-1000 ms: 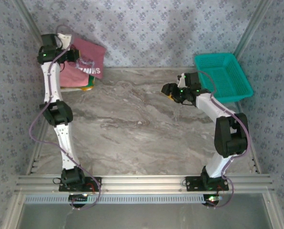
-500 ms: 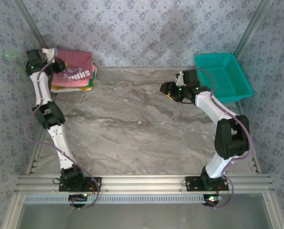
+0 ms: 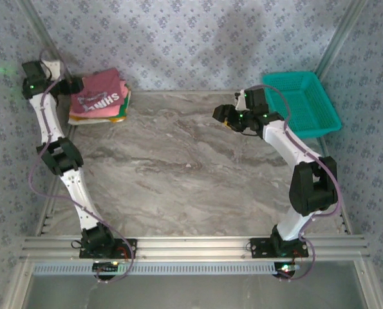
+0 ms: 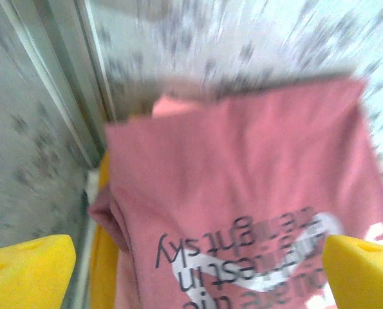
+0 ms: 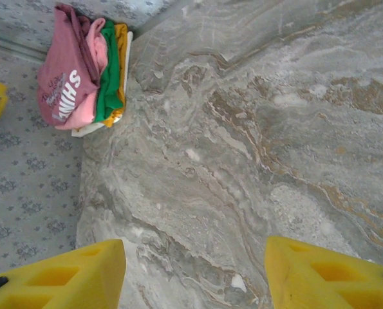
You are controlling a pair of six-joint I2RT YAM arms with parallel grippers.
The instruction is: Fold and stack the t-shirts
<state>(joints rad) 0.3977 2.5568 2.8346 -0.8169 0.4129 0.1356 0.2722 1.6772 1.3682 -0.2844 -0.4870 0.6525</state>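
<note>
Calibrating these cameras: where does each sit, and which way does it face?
Top external: above and behind, looking down at the table; both arms, left gripper and right gripper show.
Left wrist: close on the maroon shirt; own yellow fingertips at bottom corners.
Right wrist: across the table toward the shirt stack; own fingertips below.
Shared: the maroon shirt, in all three.

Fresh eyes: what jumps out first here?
The stack of folded t-shirts in the far left corner, maroon shirt with white lettering on top, left hand open right beside it. Then the teal basket at far right, and the right hand open above the marble table.
</note>
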